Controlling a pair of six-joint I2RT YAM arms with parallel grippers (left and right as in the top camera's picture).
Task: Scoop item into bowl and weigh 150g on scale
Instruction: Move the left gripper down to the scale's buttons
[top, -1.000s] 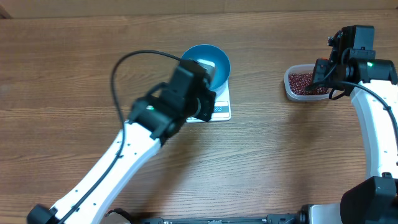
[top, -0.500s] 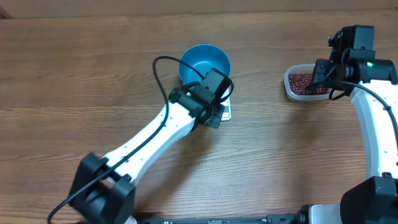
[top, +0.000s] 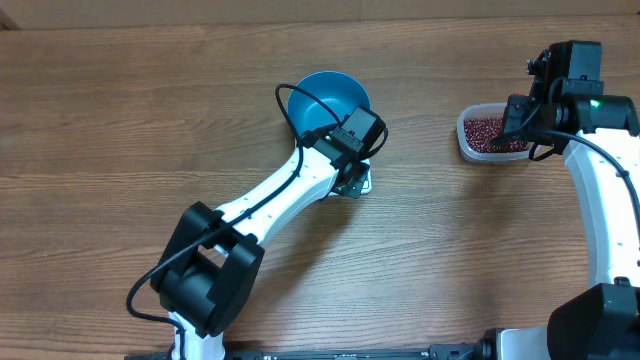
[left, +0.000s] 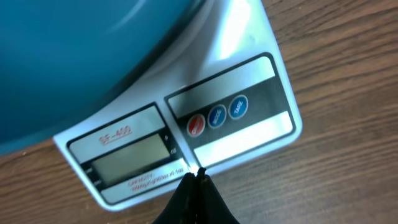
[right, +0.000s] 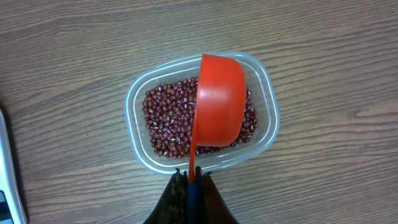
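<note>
Fingertips of the left gripper (left: 198, 178) meet in a closed point with nothing between them, poised just over the front edge of the scale (left: 236, 134), below its display window (left: 129, 163) and near the three round buttons (left: 216, 116); the bowl (left: 74, 50) sits on the platform behind.

From the right wrist, the right gripper (right: 191, 180) is clamped tight on the thin handle of a red scoop (right: 219, 99); its cup hangs over the beans (right: 166, 121) in the clear tub (right: 133, 102), rounded back toward the camera.

Overhead, bowl and scale lie mid-table, with the tub well apart to the right; what shows of the bowl's inside is bare blue.

Beans this small are hard, light singly and free-running; they would likely spill from a tilted scoop, so it should probably dig in low and travel level. The handle looks thin and stiff; a hold near its end, as here, leaves the cup free.
</note>
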